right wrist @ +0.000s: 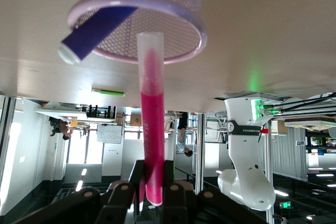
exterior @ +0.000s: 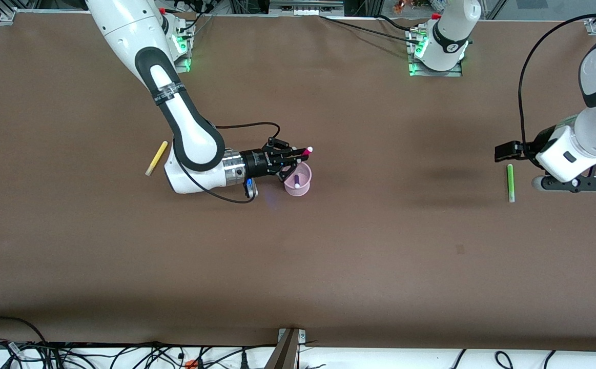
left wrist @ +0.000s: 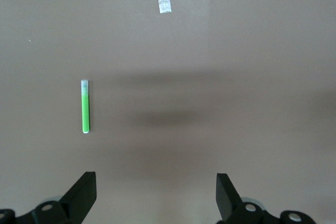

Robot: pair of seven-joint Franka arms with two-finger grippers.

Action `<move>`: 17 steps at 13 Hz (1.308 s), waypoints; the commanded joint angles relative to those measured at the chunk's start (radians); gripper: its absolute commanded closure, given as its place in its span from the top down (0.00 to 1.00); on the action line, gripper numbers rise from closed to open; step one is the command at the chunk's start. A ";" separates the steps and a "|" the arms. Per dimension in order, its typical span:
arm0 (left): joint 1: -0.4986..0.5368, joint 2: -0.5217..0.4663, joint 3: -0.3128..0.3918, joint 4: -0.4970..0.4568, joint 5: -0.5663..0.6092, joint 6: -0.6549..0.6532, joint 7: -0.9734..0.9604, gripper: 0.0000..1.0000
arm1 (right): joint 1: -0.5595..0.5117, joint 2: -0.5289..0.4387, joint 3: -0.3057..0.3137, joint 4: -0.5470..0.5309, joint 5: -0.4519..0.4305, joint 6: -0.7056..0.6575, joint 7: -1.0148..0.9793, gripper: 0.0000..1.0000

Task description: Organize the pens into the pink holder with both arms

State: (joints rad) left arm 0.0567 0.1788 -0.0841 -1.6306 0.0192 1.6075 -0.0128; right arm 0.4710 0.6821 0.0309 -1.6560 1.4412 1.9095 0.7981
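Note:
The pink holder stands upright mid-table with the purple pen leaning inside it. My right gripper is shut on the magenta pen and holds it level over the holder's rim. In the right wrist view the magenta pen points at the holder's opening, with the purple pen sticking out. The yellow pen lies beside the right arm's elbow. The green pen lies at the left arm's end. My left gripper hangs open and empty over the table beside the green pen.
A small pale patch marks the table near the green pen. The left arm's body shows in the right wrist view. Cables run along the table's edge nearest the front camera.

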 commanded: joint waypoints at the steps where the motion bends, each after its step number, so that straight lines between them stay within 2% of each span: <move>1: 0.012 -0.030 -0.014 -0.023 0.021 0.025 0.028 1.00 | 0.003 0.040 -0.002 0.031 0.018 0.019 -0.014 0.00; 4: 0.005 0.016 -0.014 0.011 0.021 0.025 0.013 1.00 | 0.000 0.053 0.000 0.036 0.019 0.030 -0.046 0.03; 5: 0.005 0.018 -0.014 0.011 0.021 0.025 0.011 1.00 | -0.008 0.053 0.000 0.036 0.024 0.028 -0.045 0.48; 6: 0.006 0.018 -0.014 0.011 0.019 0.023 0.011 1.00 | -0.011 0.045 -0.003 0.039 0.025 0.026 -0.050 0.99; 9: 0.009 0.021 -0.014 0.011 0.019 0.023 0.010 1.00 | -0.049 0.034 -0.011 0.094 0.012 0.013 -0.040 1.00; 11: 0.008 0.021 -0.016 0.009 0.016 0.022 0.010 1.00 | -0.061 -0.004 -0.034 0.113 -0.072 0.011 -0.039 1.00; 12: 0.008 0.022 -0.014 0.009 0.015 0.022 0.008 1.00 | -0.067 -0.009 -0.063 0.140 -0.128 -0.006 -0.040 1.00; 16: 0.009 0.022 -0.014 0.011 0.004 0.022 0.008 1.00 | -0.091 -0.033 -0.201 0.278 -0.312 -0.229 -0.062 1.00; 17: 0.009 0.022 -0.014 0.011 0.004 0.022 0.008 1.00 | -0.091 -0.064 -0.238 0.303 -0.362 -0.283 -0.060 1.00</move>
State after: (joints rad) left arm 0.0567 0.1951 -0.0890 -1.6349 0.0199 1.6308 -0.0107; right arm 0.3832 0.6487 -0.1639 -1.4136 1.1541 1.7083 0.7417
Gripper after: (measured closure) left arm 0.000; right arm 0.000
